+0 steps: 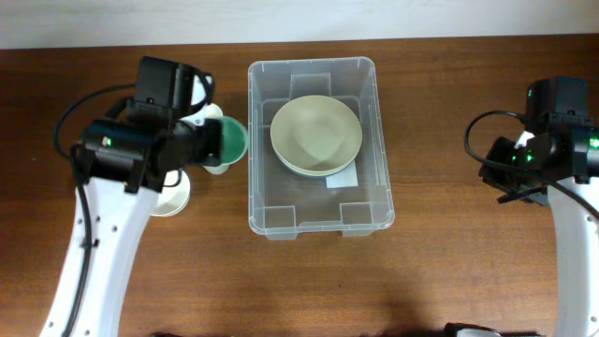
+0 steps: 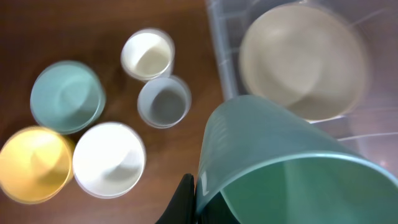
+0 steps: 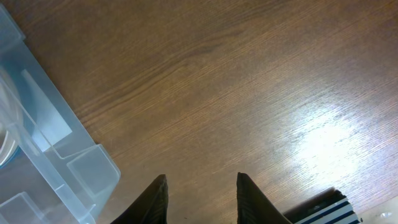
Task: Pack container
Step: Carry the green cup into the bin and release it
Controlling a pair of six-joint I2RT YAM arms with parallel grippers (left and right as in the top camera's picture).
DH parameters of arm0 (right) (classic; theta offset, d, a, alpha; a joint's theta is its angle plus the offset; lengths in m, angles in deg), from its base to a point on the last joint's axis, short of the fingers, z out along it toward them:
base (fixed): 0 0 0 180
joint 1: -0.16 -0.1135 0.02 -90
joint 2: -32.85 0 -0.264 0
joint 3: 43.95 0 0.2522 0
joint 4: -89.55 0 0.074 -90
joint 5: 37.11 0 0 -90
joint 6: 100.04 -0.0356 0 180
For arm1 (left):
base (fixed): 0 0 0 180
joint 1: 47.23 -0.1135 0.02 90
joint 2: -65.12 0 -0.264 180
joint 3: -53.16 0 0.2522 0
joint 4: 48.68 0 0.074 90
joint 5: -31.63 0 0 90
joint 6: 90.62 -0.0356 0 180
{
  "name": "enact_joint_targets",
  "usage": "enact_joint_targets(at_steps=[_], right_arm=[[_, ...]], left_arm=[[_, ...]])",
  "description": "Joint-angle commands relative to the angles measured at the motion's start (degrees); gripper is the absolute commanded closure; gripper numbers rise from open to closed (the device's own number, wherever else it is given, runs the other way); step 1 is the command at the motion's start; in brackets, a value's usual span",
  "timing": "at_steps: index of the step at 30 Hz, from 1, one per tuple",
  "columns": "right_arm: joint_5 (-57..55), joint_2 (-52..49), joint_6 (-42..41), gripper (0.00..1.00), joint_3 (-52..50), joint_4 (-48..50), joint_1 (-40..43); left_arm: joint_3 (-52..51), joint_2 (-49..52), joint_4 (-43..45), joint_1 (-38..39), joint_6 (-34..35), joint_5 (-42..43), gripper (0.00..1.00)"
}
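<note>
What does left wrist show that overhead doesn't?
Only left wrist: yellow bowl and teal bowl on the table, hidden under the left arm from above. Only overhead: the container's full outline, its white label, the right arm. Both: green cup clamped in the left gripper, beige bowl inside the container.
</note>
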State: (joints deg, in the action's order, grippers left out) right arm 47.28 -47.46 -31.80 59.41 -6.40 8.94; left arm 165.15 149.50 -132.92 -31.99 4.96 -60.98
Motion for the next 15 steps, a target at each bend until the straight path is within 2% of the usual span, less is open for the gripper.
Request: enact_joint_targets(at_steps=[1,6,15], right_arm=[[-1.1,0.3,0.5,0.69,-0.3,0.2,-0.5],[-1.1,0.3,0.5,0.69,-0.3,0.2,-0.5],[-1.1,0.3,0.5,0.69,-0.3,0.2,-0.5]], left_arm=[[0.2,2.9,0.7,4.4,-0.5,-0.2,1.0],[0.2,9.8,1.0,7.4,-0.5,-0.2,1.0],[0.2,23.7,1.9,7.5,-0.5,0.9,1.0]])
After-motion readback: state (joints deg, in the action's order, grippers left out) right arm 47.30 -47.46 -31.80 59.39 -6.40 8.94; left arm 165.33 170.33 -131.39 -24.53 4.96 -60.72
